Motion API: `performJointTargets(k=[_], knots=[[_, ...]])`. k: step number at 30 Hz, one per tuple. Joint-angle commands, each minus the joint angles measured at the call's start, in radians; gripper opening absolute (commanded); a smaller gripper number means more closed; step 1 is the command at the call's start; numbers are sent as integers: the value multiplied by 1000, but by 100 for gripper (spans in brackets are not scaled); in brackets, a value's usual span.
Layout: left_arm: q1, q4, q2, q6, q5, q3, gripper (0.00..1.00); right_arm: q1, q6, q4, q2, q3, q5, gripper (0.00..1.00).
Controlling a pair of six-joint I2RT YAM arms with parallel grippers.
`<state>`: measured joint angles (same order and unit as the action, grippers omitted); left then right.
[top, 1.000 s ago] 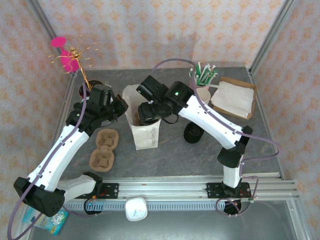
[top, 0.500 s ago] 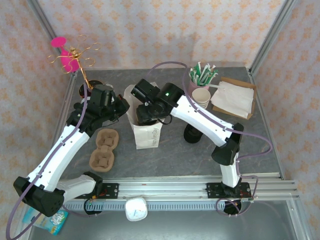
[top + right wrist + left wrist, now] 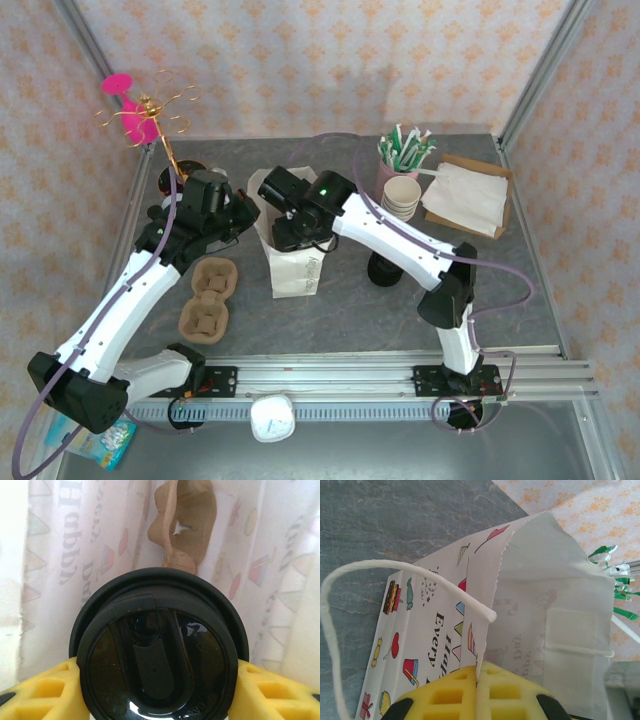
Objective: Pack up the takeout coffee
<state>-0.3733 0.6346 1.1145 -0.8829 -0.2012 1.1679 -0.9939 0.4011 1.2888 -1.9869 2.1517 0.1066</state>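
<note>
The takeout coffee, a black cup with a glossy black lid, sits between the yellow fingers of my right gripper, which is shut on it. It hangs inside the mouth of the white printed paper bag, with the bag's walls all around it. Below it in the bag lies a brown moulded carrier. My left gripper is shut on the bag's upper edge and holds it open. From above, the right gripper is over the bag's top and the left gripper at its left side.
Brown cup carriers lie left of the bag. A low black lid pile stands to its right. Behind are a stack of cups, green-wrapped sticks and napkins. A gold and pink stand is at the back left.
My right arm has come down and brought the cup further down into the bag's mouth. The left gripper has stayed on the bag's edge.
</note>
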Motion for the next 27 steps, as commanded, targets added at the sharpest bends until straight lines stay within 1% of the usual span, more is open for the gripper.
performJointTargets(k=[1, 5, 9, 15, 19, 23, 27], knots=[[-6, 6, -10, 29, 24, -15, 0, 3, -26, 19, -47, 39, 47, 52], [-6, -12, -7, 22, -1, -19, 0, 3, -34, 20, -74, 71, 94, 52], [-6, 5, -12, 22, 24, -17, 0, 3, -23, 20, -65, 86, 43, 51], [-7, 27, -13, 23, 55, -10, 0, 14, 0, 21, -3, -8, -32, 51], [-6, 28, -17, 22, 70, -11, 0, 25, 8, 21, 28, -59, -46, 51], [-6, 19, -9, 22, 51, -19, 0, 25, 0, 19, 11, -95, -21, 51], [-7, 2, -9, 22, 41, -28, 0, 25, -23, 18, -41, -67, 16, 51]])
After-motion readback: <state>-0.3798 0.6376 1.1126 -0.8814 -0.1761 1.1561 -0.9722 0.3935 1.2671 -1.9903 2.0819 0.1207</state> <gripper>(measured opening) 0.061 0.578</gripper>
